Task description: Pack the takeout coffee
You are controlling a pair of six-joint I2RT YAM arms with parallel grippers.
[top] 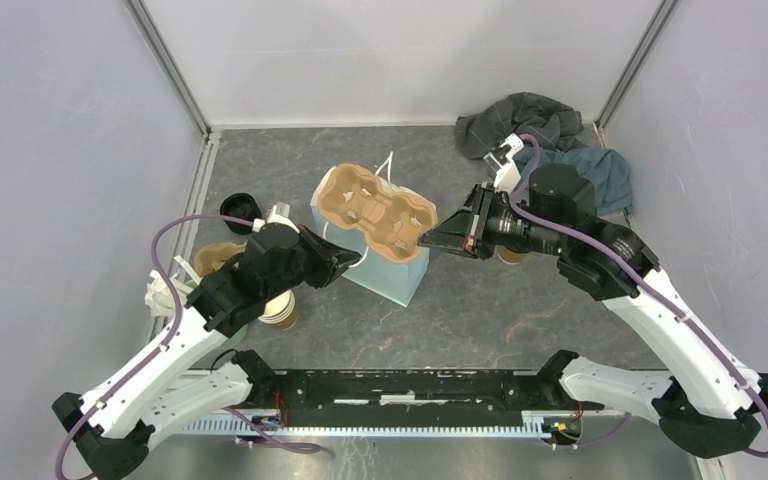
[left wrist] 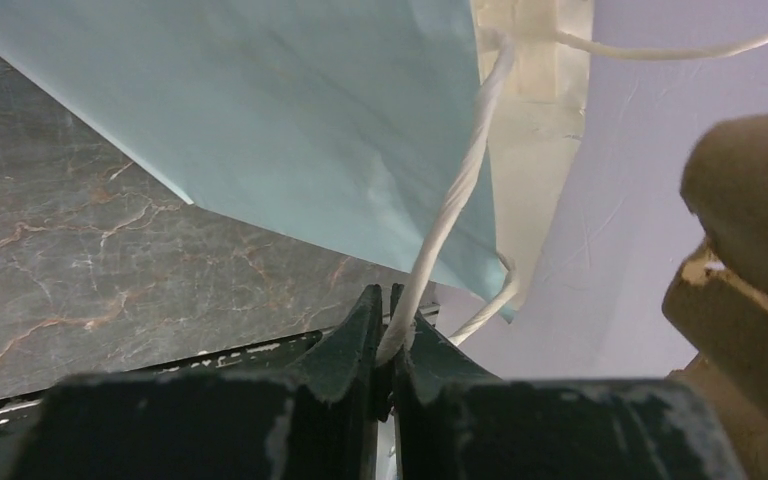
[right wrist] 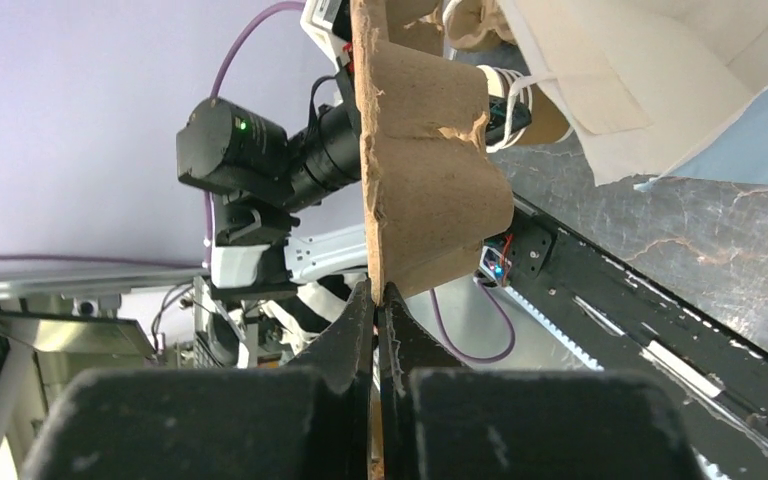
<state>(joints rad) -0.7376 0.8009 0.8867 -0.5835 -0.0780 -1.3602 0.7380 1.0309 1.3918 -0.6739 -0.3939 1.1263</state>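
Soft, even light; close foregrounds slightly blurred

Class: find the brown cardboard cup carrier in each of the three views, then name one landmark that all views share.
Top external: centre; the cup carrier sits over the blue paper bag, with the right hand pinching its right end.
Left wrist: at the right edge, cut off.
Right wrist: centre, edge-on, rising from the fingertips.
Shared landmark: the blue paper bag.

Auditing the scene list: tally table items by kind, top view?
Blue paper bag: 1
Cardboard cup carriers: 2
Black-lidded cup: 1
Brown cups or stacks, one half hidden: 2
Green cup of sticks: 1
Cloths: 2
Total: 9
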